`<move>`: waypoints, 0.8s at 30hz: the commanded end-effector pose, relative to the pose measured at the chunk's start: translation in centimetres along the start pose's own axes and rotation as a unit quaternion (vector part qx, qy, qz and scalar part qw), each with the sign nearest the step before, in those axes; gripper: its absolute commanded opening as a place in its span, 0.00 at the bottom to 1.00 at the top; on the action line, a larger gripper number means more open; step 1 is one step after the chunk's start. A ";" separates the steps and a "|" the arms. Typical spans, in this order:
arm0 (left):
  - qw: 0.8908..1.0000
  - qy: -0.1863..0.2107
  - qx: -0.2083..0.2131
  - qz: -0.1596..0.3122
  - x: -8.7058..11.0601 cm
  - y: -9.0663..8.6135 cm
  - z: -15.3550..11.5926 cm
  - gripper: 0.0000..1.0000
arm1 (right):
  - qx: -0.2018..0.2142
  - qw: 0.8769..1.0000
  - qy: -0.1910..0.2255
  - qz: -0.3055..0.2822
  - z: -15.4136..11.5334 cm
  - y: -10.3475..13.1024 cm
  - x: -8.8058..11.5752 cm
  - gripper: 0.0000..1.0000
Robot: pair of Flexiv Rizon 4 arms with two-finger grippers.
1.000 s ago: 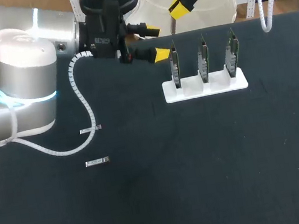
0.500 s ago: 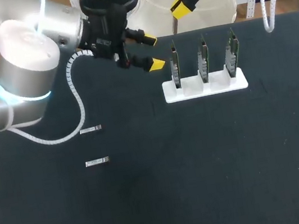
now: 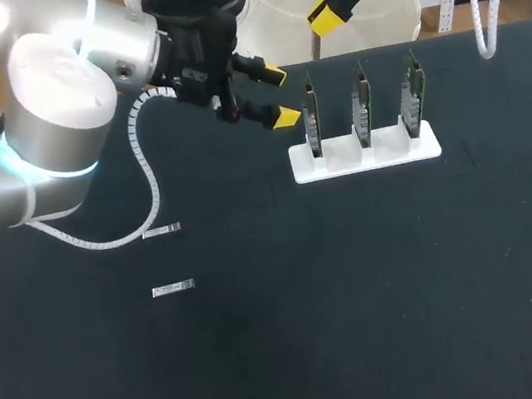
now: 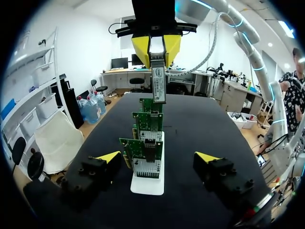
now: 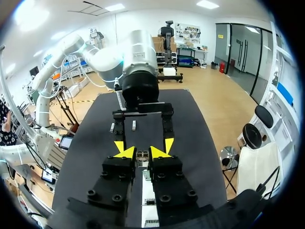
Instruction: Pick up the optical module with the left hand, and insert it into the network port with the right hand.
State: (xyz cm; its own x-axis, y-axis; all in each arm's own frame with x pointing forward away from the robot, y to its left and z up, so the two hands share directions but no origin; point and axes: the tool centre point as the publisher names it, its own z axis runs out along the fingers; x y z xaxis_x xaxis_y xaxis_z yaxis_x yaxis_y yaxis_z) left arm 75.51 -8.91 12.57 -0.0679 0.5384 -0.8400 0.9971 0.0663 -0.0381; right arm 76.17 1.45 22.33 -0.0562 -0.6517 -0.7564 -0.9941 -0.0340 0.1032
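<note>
My right gripper (image 3: 323, 16) hangs above the far table edge, shut on a slim silver optical module (image 3: 315, 47) that points down. In the left wrist view this module (image 4: 158, 81) hangs between the right gripper's yellow tips, over the row of boards. Three green network boards (image 3: 361, 108) stand upright in a white holder (image 3: 364, 155). My left gripper (image 3: 276, 97) is open and holds nothing, just left of the leftmost board (image 3: 310, 122). In its own view the left gripper (image 4: 157, 157) faces the nearest board's broad side. The right wrist view shows the module (image 5: 142, 155) between the right gripper's tips.
Two more optical modules lie flat on the dark table at the left, one (image 3: 161, 231) behind the other (image 3: 174, 288). The left arm's white coiled cable (image 3: 147, 173) hangs low over the table near them.
The left arm swung its elbow rightward and its open gripper drew slightly back from the leftmost board. The right gripper edged a little to the right with the module.
</note>
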 end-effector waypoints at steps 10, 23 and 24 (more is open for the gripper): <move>1.000 0.012 0.009 -0.005 0.4 0.5 0.6 1.00 | 0.005 1.000 0.004 0.001 -0.4 0.6 0.3 0.00; 1.000 0.014 0.010 -0.006 0.5 0.3 0.7 1.00 | 0.002 0.999 0.037 -0.016 0.6 0.6 0.5 0.00; 1.000 0.014 0.010 -0.006 0.5 0.3 0.7 1.00 | 0.001 0.999 0.038 -0.017 0.8 0.5 0.5 0.00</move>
State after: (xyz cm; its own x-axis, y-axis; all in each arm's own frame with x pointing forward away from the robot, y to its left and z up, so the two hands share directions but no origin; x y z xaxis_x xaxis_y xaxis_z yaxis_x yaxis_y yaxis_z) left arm 75.64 -9.20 11.78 -0.0804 0.5585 -0.8256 0.9966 0.0589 -0.0572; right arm 75.40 1.19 21.63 -0.0164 -0.7016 -0.7124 -0.9954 -0.0561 0.0781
